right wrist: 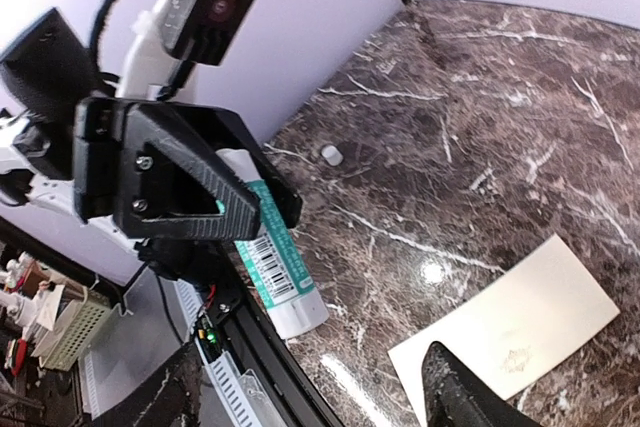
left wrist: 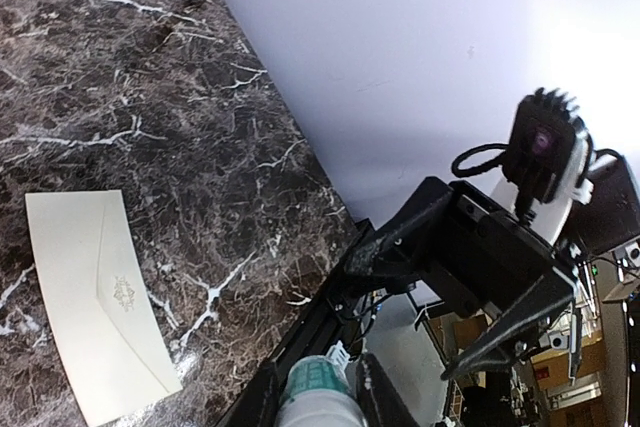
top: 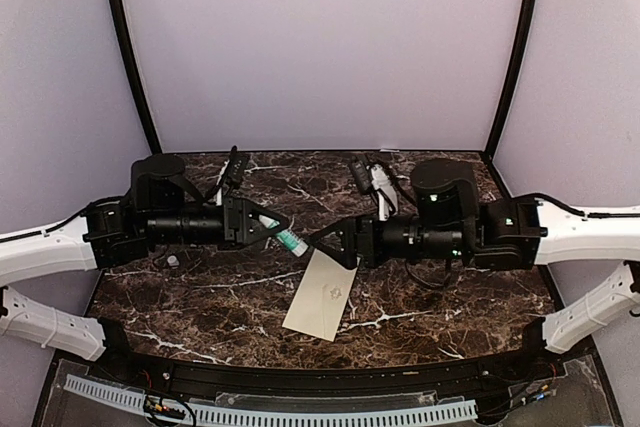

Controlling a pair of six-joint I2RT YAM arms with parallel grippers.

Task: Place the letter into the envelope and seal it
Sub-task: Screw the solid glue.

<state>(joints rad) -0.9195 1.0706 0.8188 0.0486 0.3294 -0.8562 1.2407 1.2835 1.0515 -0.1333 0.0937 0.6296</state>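
The envelope (top: 322,295) lies flat on the marble near the front, flap side up with a small central mark; it also shows in the left wrist view (left wrist: 95,302) and the right wrist view (right wrist: 510,332). The letter is not in view. My left gripper (top: 262,227) hangs above the table, shut on a white and teal glue stick (top: 287,239), whose far end points at the right gripper. My right gripper (top: 325,242) faces it just beyond that end, jaws spread wide with nothing between them (left wrist: 455,287). One right finger (right wrist: 455,392) hovers over the envelope's edge.
A small white cap (top: 172,260) lies on the marble at the left, also seen in the right wrist view (right wrist: 330,154). White walls enclose the back and sides. A black rail (top: 320,382) runs along the table's front edge.
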